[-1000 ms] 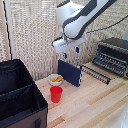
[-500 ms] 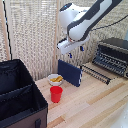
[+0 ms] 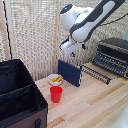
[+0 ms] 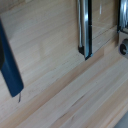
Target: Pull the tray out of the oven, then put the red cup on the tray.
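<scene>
The red cup (image 3: 56,94) stands upright on the wooden table, in front of a white bowl. The oven (image 3: 115,49) sits at the exterior view's right, its wide front facing the table. Ribbed dark bars that look like the tray (image 3: 106,62) show at its front opening. A dark strip (image 3: 95,73), probably the lowered door's edge, lies on the table before it and shows as a dark bar (image 4: 85,30) in the wrist view. My gripper (image 3: 70,48) hangs in the air above the blue board, far from cup and oven. Its fingers are too small to read.
An upright navy-blue board (image 3: 70,73) stands mid-table, and its edge (image 4: 10,65) shows in the wrist view. The white bowl (image 3: 55,79) holds yellow food. A big black fabric bin (image 3: 20,97) fills the exterior view's left. A slatted screen stands behind.
The arm has drifted a little toward the exterior view's right, nearer the oven. The cup, bowl and board have not moved.
</scene>
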You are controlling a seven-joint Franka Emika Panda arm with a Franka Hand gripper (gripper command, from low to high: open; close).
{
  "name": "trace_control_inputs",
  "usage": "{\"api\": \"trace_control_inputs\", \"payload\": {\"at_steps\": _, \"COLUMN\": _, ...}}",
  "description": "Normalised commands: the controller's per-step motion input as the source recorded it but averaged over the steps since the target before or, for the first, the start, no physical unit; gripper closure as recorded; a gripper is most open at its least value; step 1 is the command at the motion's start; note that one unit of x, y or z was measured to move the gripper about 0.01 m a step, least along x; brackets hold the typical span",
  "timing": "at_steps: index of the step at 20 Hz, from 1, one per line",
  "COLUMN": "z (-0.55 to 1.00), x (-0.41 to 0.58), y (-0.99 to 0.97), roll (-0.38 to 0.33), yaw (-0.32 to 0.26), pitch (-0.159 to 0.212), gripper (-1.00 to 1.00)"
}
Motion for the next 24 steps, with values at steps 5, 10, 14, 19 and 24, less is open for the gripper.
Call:
{"api": "trace_control_inputs", "payload": {"at_steps": 5, "z": -0.03, "x": 0.000, "y": -0.34, "roll": -0.293, "yaw": 0.129, "pitch": 0.000, "gripper": -1.00}}
{"api": "trace_control_inputs", "payload": {"at_steps": 10, "z": -0.03, "x": 0.000, "y": -0.33, "roll": -0.296, "yaw": 0.128, "pitch": 0.000, "gripper": -1.00}}
{"api": "trace_control_inputs", "payload": {"at_steps": 14, "z": -0.03, "x": 0.000, "y": -0.34, "roll": -0.296, "yaw": 0.127, "pitch": 0.000, "gripper": -1.00}}
{"api": "trace_control_inputs", "payload": {"at_steps": 19, "z": -0.02, "x": 0.000, "y": -0.37, "roll": -0.294, "yaw": 0.123, "pitch": 0.000, "gripper": -1.00}}
{"api": "trace_control_inputs", "payload": {"at_steps": 24, "z": -0.05, "x": 0.000, "y": -0.44, "roll": -0.276, "yaw": 0.118, "pitch": 0.000, "gripper": -1.00}}
